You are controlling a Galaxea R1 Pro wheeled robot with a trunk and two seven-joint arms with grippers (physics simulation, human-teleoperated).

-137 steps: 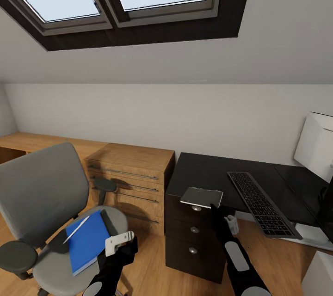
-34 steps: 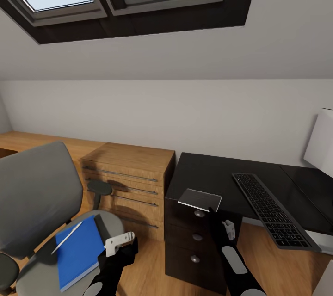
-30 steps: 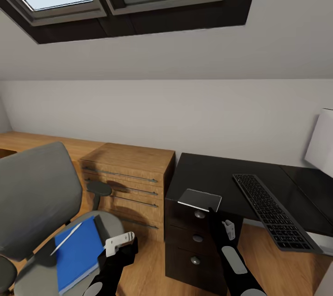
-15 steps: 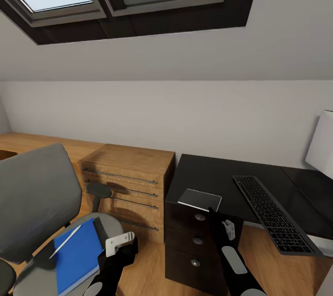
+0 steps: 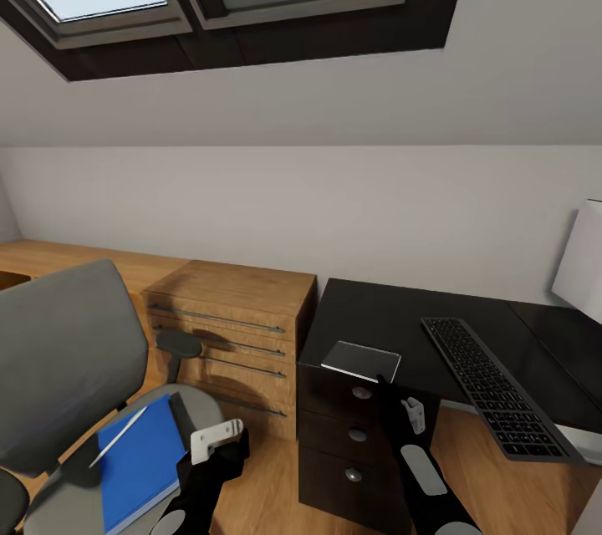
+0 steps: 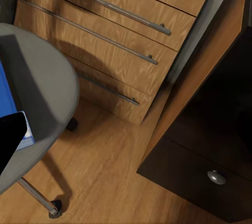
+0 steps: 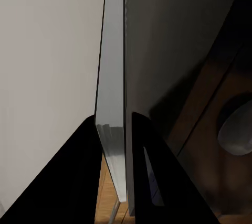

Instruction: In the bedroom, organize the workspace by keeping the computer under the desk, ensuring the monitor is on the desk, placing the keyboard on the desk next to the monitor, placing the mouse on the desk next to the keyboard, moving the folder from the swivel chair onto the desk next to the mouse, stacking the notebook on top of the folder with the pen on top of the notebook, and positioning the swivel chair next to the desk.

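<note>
I can't read any text, label, brand, number or sign from my feeds. The keyboard (image 5: 493,386) keys are too small and blurred for legends, and the folder (image 5: 138,461) and notebook (image 5: 362,360) covers look plain.

Both arms are glossy black with pale grey oval panels and white blocks near the wrists.

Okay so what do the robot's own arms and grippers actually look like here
Both arms are glossy black with rounded pale grey panels on the forearms. The left gripper carries a blocky white piece at its tip; the right gripper has a smaller white bracket beside its black fingers. No cables or markings are visible.
</note>
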